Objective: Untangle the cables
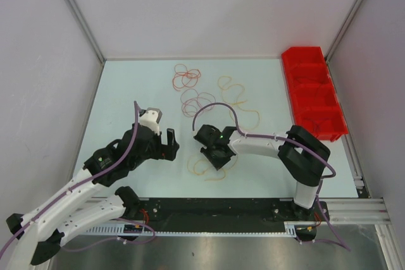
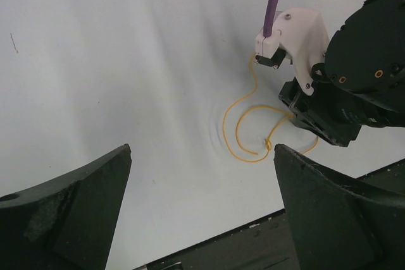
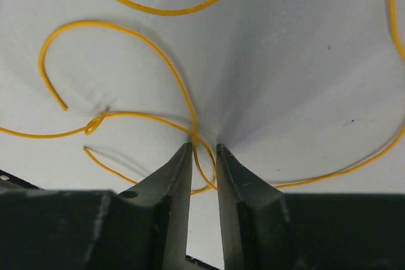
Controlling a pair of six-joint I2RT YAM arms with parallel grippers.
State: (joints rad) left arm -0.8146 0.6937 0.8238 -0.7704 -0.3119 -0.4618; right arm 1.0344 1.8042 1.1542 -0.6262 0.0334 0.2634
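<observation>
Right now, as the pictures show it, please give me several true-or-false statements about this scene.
1. The left gripper is open and holds nothing. True.
2. A red cable runs between the jaws of the right gripper. False: an orange-yellow cable runs there.
3. The red bin stands on the left arm's side. False: it stands on the right arm's side.
4. The orange-yellow cable has a small knot near the right gripper. True.
5. The red cables lie farther from the arm bases than the right gripper. True.

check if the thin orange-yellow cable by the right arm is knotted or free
Knotted: the thin orange-yellow cable pulls into a small tight loop in the right wrist view.
</observation>
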